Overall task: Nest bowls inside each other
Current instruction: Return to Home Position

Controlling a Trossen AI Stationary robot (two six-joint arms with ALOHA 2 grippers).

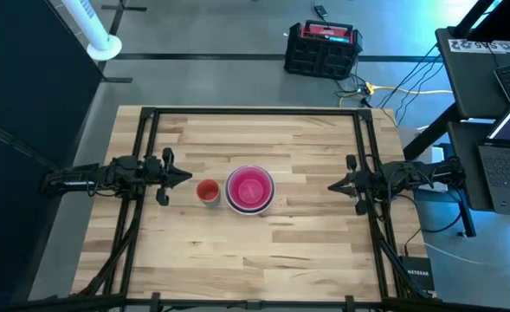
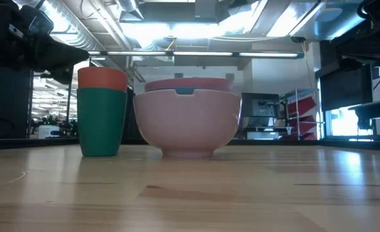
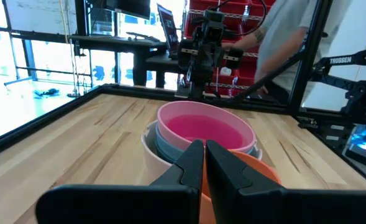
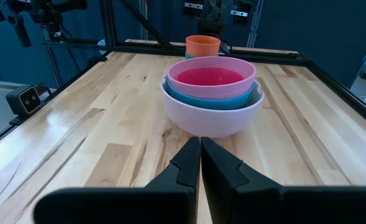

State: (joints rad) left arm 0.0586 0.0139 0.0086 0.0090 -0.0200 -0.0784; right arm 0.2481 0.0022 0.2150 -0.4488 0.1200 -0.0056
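Note:
The bowls (image 1: 250, 190) stand nested in one stack at the table's middle: a pale outer bowl (image 4: 212, 114) rests by its base on the wood, with a grey-blue one (image 4: 215, 96), a pink one (image 4: 221, 70) and a magenta inside (image 4: 210, 76). My left gripper (image 1: 188, 177) is shut at the table's left side, level, pointing toward the stack (image 3: 202, 134). My right gripper (image 1: 331, 185) is shut at the right side, apart from the stack. Both hold nothing.
An orange cup set in a green one (image 2: 102, 113) stands just left of the stack, between it and my left gripper (image 3: 204, 163). A black frame (image 1: 255, 111) rims the table. A person stands beyond the right side (image 3: 282, 43). Bare wood lies near and far of the stack.

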